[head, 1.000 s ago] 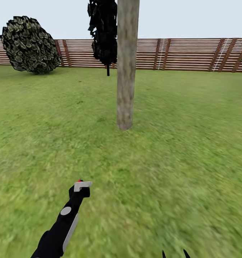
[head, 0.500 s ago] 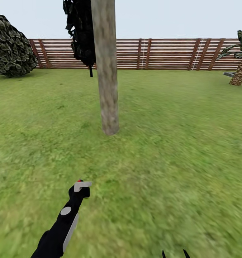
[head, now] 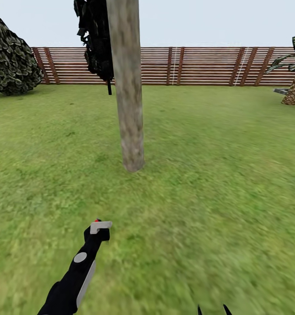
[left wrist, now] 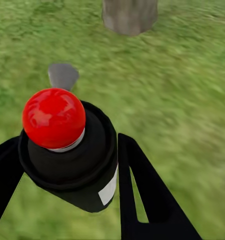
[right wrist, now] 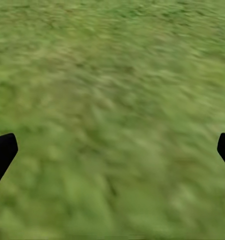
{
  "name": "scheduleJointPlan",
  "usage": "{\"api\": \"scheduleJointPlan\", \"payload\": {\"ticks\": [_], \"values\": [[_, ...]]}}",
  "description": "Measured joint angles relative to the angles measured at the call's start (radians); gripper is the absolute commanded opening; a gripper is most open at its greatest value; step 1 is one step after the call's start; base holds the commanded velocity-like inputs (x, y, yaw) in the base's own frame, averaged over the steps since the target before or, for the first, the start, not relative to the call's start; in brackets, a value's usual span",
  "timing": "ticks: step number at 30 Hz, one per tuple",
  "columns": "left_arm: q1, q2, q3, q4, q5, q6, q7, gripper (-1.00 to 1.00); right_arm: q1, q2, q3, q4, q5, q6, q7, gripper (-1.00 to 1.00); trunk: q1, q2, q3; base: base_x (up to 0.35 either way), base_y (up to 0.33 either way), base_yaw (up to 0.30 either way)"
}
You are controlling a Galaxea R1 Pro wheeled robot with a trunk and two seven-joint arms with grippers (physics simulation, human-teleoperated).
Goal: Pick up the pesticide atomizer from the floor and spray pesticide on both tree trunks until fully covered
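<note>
In the left wrist view my left gripper (left wrist: 75, 175) is shut on the pesticide atomizer (left wrist: 67, 150), a black bottle with a round red top, and a black finger (left wrist: 142, 195) lies along its side. In the head view the same gripper (head: 100, 228) hangs low over the grass floor (head: 199, 183), with the atomizer's red spot (head: 97, 220) just showing. A tree trunk (head: 130, 109), thick and mottled grey-beige, stands straight ahead of it; its base (left wrist: 130, 15) is also in the left wrist view. Dark foliage (head: 97, 39) hangs beside the trunk. My right gripper (right wrist: 112, 150) is open over bare grass.
A brown slatted fence (head: 199, 65) closes the far side of the lawn. A round dark bush (head: 12, 57) sits at the far left and a small palm (head: 293, 83) at the far right. Open grass lies all around the trunk.
The whole view swung right and then drew a little nearer to the trunk, so the camera moved. The left arm keeps its place in the picture, still holding the atomizer.
</note>
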State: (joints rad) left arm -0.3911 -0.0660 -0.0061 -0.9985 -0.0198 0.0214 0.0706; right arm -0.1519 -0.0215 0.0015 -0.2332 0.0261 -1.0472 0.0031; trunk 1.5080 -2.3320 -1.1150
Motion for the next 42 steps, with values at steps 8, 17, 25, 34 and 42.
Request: {"api": "scheduleJointPlan", "payload": {"ticks": [8,17,25,34,42], "values": [[0.0,0.0,0.0,0.0,0.0,0.0,0.0,-1.0,0.0,0.0,0.0,0.0,0.0,0.0,0.0,1.0,0.0,0.0,0.0,0.316,0.147,0.0],[0.0,0.0,0.0,0.0,0.0,0.0,0.0,-1.0,0.0,0.0,0.0,0.0,0.0,0.0,0.0,1.0,0.0,0.0,0.0,0.306,0.162,0.0],[0.0,0.0,0.0,0.0,0.0,0.0,0.0,-1.0,0.0,0.0,0.0,0.0,0.0,0.0,0.0,1.0,0.0,0.0,0.0,0.306,0.145,0.0],[0.0,0.0,0.0,0.001,0.0,0.0,0.0,-1.0,0.0,0.0,0.0,0.0,0.0,0.0,0.0,1.0,0.0,0.0,0.0,0.218,0.026,0.0],[0.0,0.0,0.0,0.003,-0.001,-0.001,0.0,-1.0,0.0,-0.004,0.0,0.029,-0.002,0.0,-0.001,1.0,0.0,0.0,0.0,0.293,0.0,0.0]]}}
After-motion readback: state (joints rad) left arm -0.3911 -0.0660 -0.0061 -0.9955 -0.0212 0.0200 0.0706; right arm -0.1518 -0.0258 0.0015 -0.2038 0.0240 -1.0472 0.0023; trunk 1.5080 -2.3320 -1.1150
